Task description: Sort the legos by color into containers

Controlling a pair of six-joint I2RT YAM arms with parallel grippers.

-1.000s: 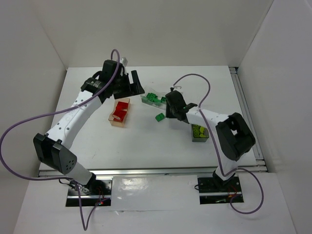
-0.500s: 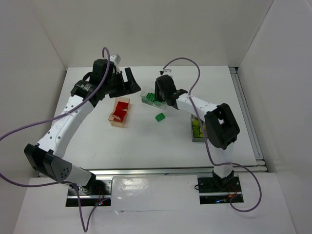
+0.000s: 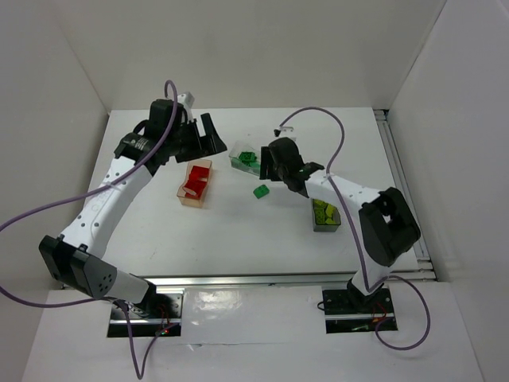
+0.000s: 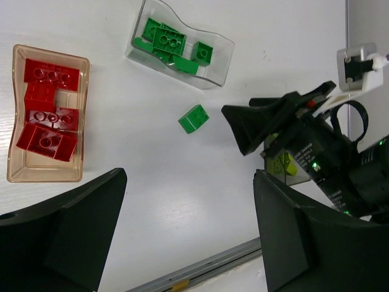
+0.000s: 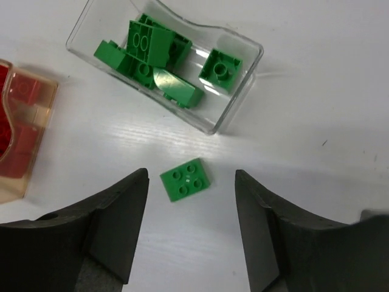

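Right wrist view: right end effector (image 5: 190,182), newly spread and empty, hovers over the last unsorted green brick (image 5: 187,179).

Clear tub (image 5: 234,100): glossy transparent plastic. Tan tub (image 4: 45,170): translucent plastic. Green brick (image 5: 186,179): shiny moulded plastic. Table (image 5: 316,121): smooth white, faint sheen.
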